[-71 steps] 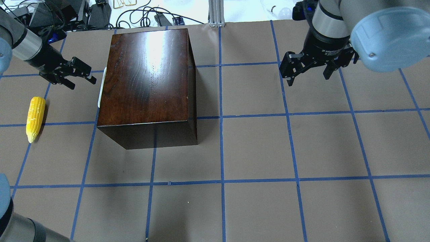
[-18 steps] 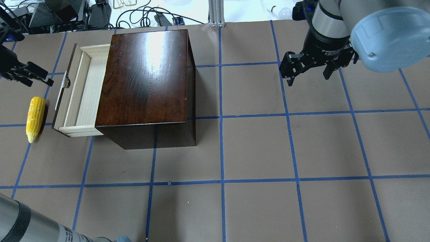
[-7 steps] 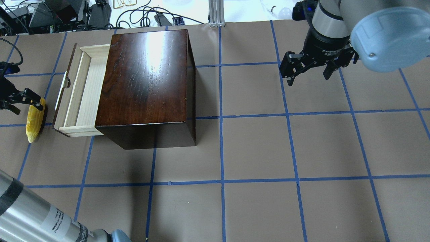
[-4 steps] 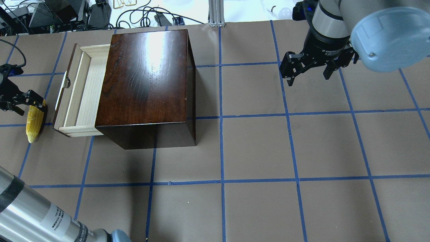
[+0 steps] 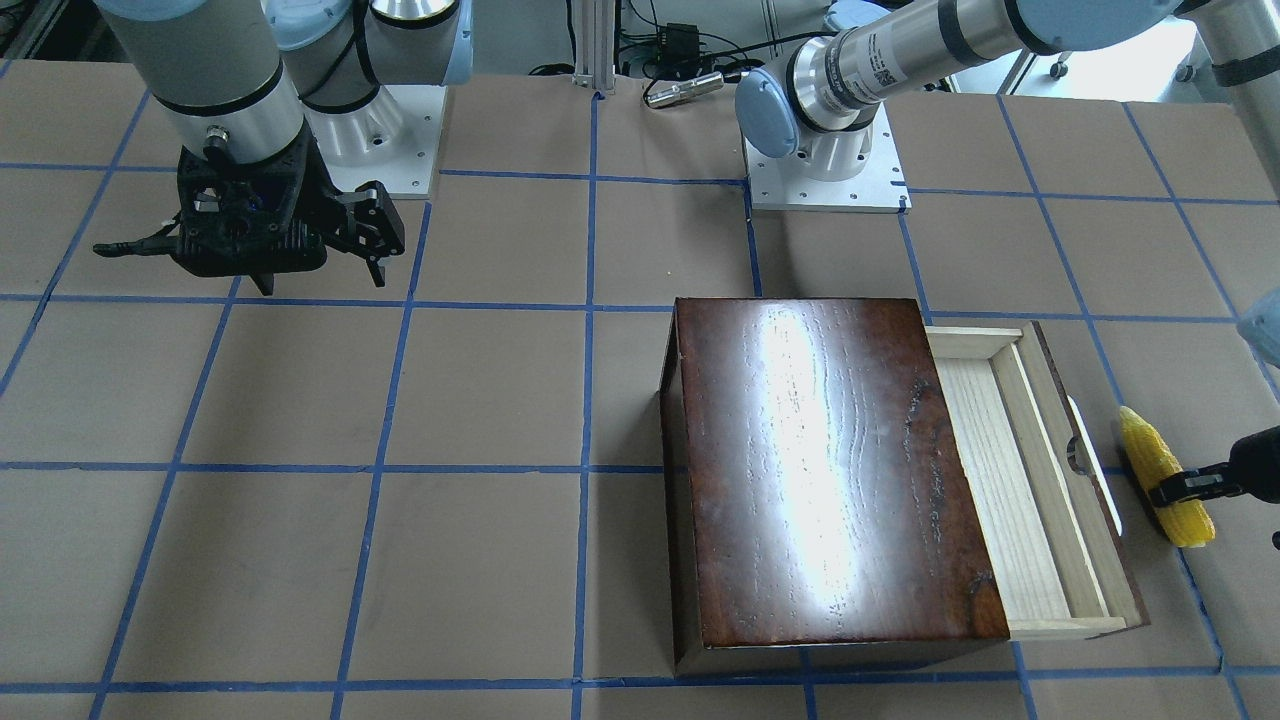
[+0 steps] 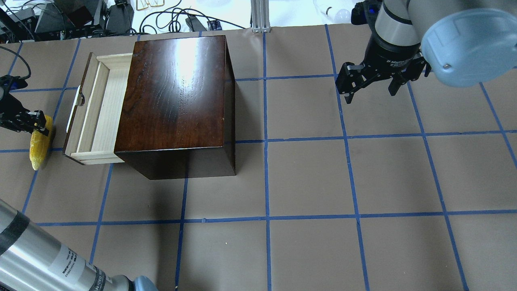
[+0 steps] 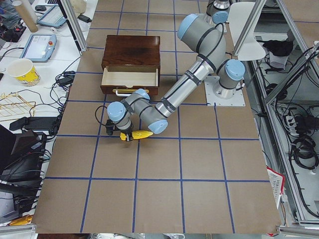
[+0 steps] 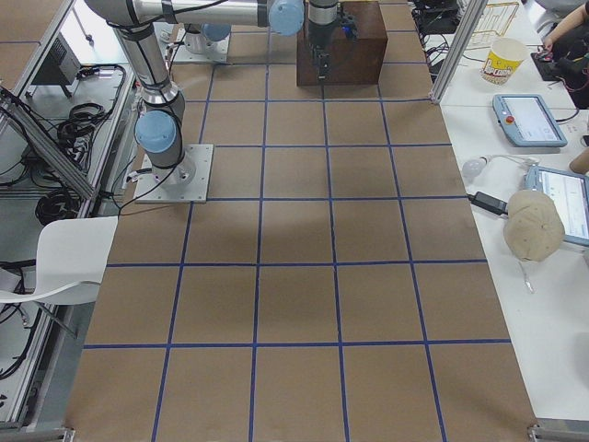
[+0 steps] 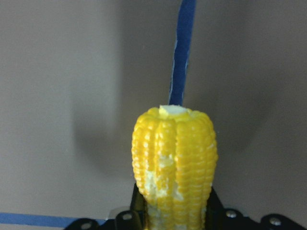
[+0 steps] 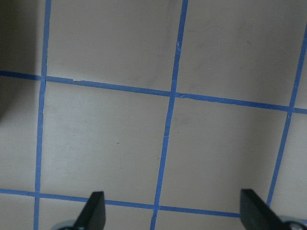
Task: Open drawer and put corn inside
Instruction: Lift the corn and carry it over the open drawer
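The corn [image 6: 36, 152] lies on the table left of the open drawer [image 6: 101, 117], which sticks out of the dark wooden box [image 6: 173, 93]. The drawer's pale tray is bare inside. My left gripper [image 6: 40, 124] is shut on the corn's blunt end at table level. In the left wrist view the corn [image 9: 175, 158] sits tight between the finger bases. In the front view the corn [image 5: 1150, 450] lies right of the drawer's white handle [image 5: 1095, 475]. My right gripper [image 6: 370, 93] is open and empty, hovering far right of the box; its wrist view [image 10: 173, 213] shows only table.
Blue tape lines grid the brown table. Cables and equipment [image 6: 80, 16] lie beyond the far edge, behind the box. The drawer front stands close to the corn, with a narrow gap between them.
The drawer was pulled open, then my left gripper moved down to the corn. In the last second it closed on the blunt end and the corn shifted slightly left. The right arm has not moved.
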Motion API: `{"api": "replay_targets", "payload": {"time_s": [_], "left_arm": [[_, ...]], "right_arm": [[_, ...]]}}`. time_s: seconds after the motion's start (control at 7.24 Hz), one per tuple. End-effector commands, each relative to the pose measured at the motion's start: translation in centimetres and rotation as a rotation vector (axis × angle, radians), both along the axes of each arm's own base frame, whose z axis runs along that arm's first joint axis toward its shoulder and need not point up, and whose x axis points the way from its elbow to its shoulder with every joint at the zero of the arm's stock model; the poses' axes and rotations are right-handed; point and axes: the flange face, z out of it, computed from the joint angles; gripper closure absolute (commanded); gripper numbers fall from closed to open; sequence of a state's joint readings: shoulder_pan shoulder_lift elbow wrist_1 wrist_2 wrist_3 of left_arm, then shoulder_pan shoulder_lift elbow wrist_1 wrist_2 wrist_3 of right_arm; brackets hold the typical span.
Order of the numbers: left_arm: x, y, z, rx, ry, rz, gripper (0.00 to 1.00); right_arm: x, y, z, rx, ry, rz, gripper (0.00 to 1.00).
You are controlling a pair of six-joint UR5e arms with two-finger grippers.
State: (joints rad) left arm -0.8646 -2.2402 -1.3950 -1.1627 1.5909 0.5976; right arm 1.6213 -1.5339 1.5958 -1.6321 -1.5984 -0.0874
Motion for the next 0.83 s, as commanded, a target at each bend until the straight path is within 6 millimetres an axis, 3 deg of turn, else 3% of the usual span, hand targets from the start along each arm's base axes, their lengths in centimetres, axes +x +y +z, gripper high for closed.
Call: {"api": "replay_targets", "payload": {"time_s": [0.0,0.28,0.55,0.69], "left_arm": [[-0.5,-0.9,3.6,-0.036,-0.035,-0.023,1.0],[-4.2,-2.6,8.7,-0.075,-0.05,-0.088,1.0],[-8.2,-3.4,18.5,-0.074,-0.044,-0.143,1.0],[-10.4,-3.7,21.4,-0.07,-0.038,-0.171,1.0]], "right_arm": [[0.0,0.0,0.0,-0.002,0.0,0.0,0.0],[-0.1,-0.1,0.0,-0.001,0.0,-0.003,0.0],[0.0,0.0,0.0,-0.001,0.0,0.0,0.0],[0.0,0.0,0.0,-0.001,0.0,0.0,0.0]]}}
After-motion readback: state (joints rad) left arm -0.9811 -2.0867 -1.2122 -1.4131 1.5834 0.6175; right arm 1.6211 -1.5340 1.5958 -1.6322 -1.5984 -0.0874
